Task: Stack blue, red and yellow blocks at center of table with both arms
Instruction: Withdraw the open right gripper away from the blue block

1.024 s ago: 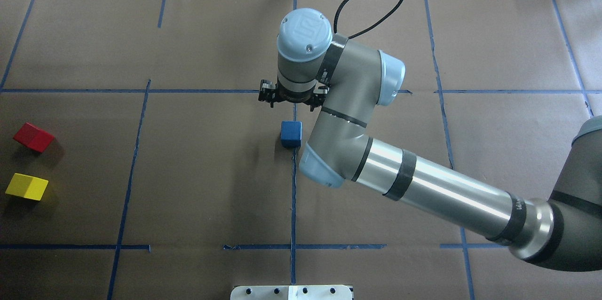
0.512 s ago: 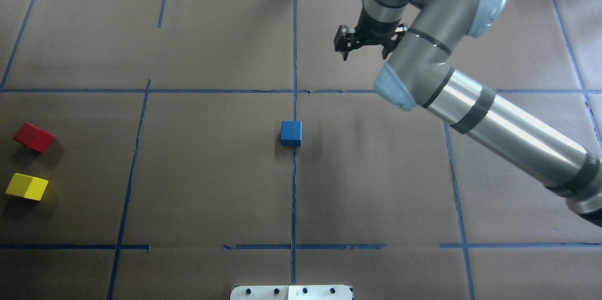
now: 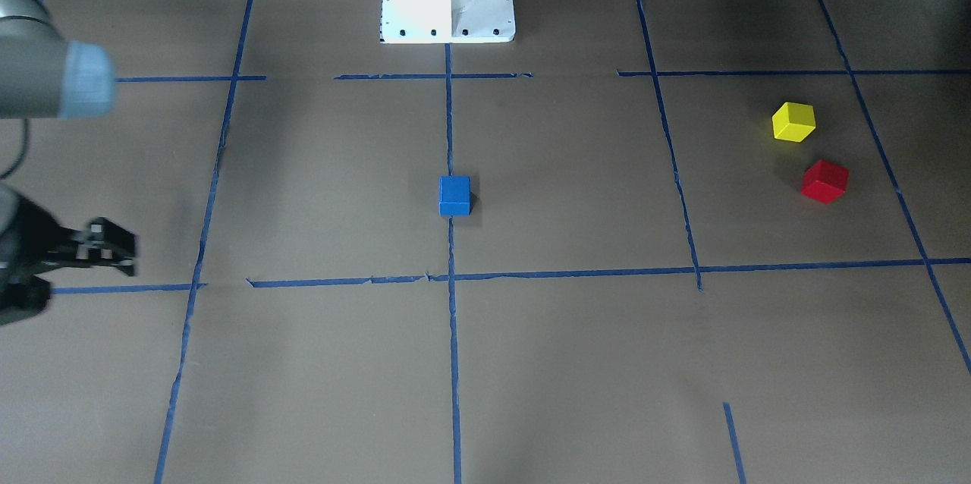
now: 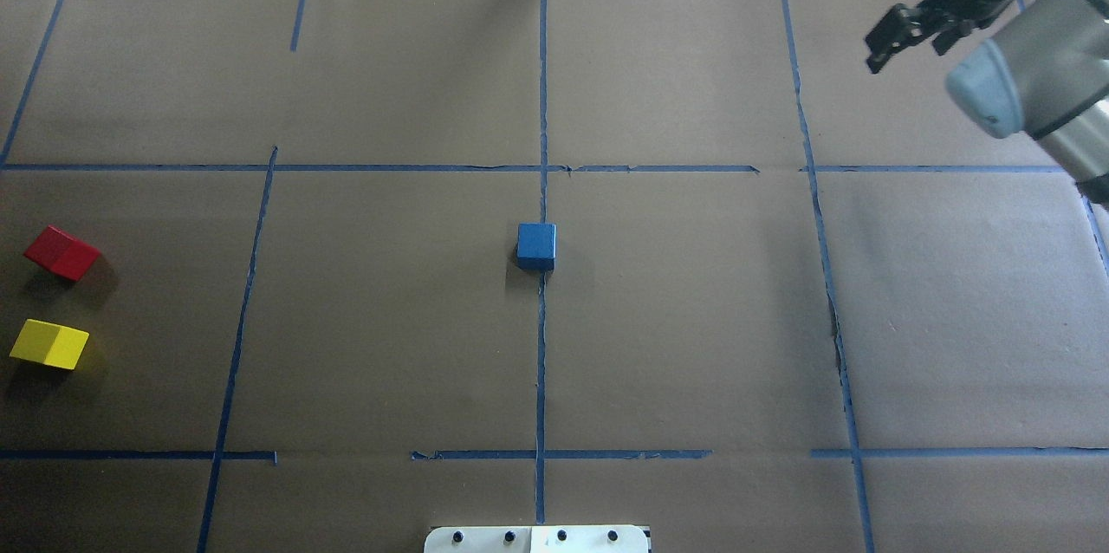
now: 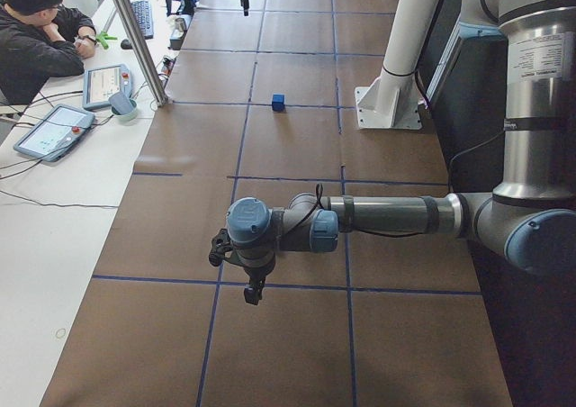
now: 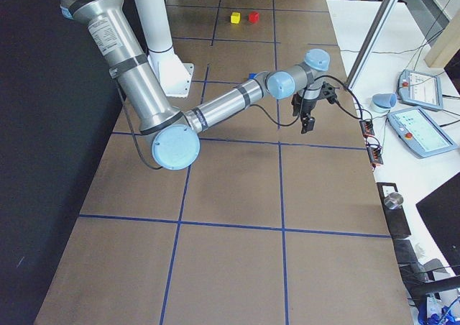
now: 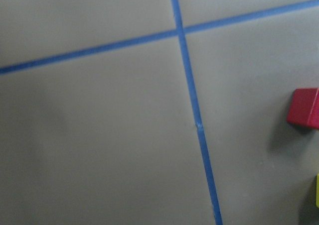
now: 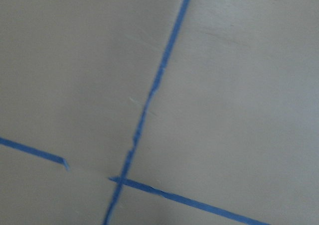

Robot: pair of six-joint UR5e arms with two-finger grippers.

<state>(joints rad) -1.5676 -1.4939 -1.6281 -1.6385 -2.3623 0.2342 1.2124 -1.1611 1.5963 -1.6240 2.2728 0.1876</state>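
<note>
The blue block (image 4: 536, 245) sits mid-frame on the counter (image 4: 390, 319), red block (image 4: 62, 252) and yellow block (image 4: 49, 344) far left: light, rigid cubes, probably best pinched across flat opposite faces; right pincer (image 3: 121, 247) gapes released, left pincer (image 5: 255, 294) too.

The blue block (image 4: 536, 245) sits flat on the center tape line in the middle of the table. The red block (image 4: 62, 253) and the yellow block (image 4: 49, 344) lie near each other but not touching, well apart from it at the robot's left edge, both turned at an angle.

The right pincer (image 4: 905, 43) has swung far from the blue block (image 4: 536, 245).
</note>
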